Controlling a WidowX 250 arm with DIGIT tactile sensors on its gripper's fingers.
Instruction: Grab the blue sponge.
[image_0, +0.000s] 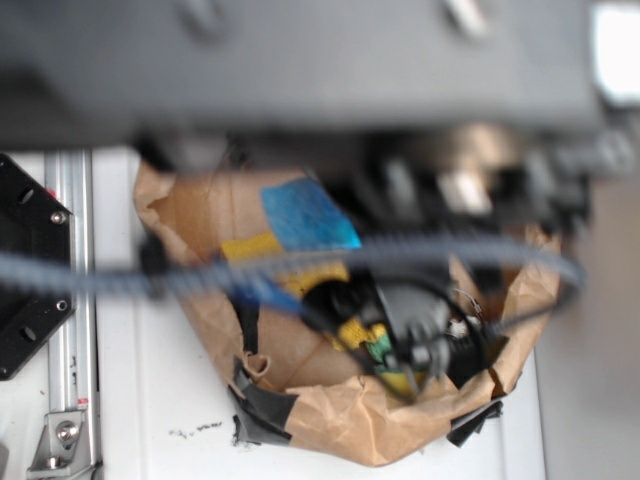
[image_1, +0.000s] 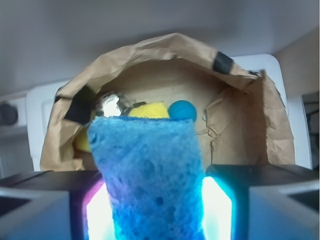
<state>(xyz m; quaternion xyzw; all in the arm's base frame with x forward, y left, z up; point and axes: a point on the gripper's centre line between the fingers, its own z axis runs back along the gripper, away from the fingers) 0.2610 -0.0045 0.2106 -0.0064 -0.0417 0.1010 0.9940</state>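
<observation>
The blue sponge (image_1: 150, 170) fills the middle of the wrist view, a porous slab standing on end and pinched narrower toward its lower part. My gripper (image_1: 155, 200) is shut on it, with a glowing pad (image_1: 217, 210) pressed against each side. In the exterior view the blue sponge (image_0: 310, 215) shows over the open brown paper bag (image_0: 340, 420), at its upper part. There my arm (image_0: 300, 60) is a dark blur across the top, and the jaws cannot be made out.
Inside the bag (image_1: 240, 130) lie a round teal ball (image_1: 182, 110), a yellow thing (image_1: 150, 110) and a shiny metal piece (image_1: 110, 105). A blue-grey cable (image_0: 100, 275) crosses the bag. A metal rail (image_0: 70, 300) runs along the left.
</observation>
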